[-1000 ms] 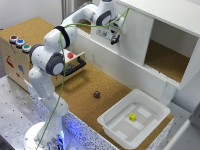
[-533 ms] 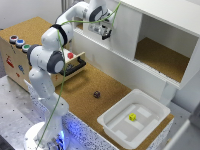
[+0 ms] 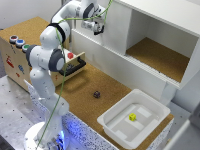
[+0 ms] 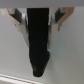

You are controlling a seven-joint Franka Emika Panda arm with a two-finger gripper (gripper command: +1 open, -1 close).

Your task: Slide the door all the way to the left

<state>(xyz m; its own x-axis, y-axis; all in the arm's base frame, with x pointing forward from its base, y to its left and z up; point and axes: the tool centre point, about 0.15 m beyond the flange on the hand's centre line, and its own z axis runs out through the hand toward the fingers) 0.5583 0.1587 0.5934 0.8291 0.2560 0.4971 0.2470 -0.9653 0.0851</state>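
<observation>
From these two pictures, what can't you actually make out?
- Whether the hand grips the door: too small and blurred in the exterior view; in the wrist view a dark blurred shape fills the middle.
- What the small dark object on the cork is: too small.
- The yellow item in the tray: too small to identify.

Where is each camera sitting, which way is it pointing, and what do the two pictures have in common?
Exterior view: off the arm, high up, looking down across the cork table at the white cabinet, the door, the white tray and the wooden box; the whole arm shows, up to the gripper.
Wrist view: on the wrist, facing the white door close up; the gripper shows, with a dark part between its fingers.
Shared: the gripper and the door.
</observation>
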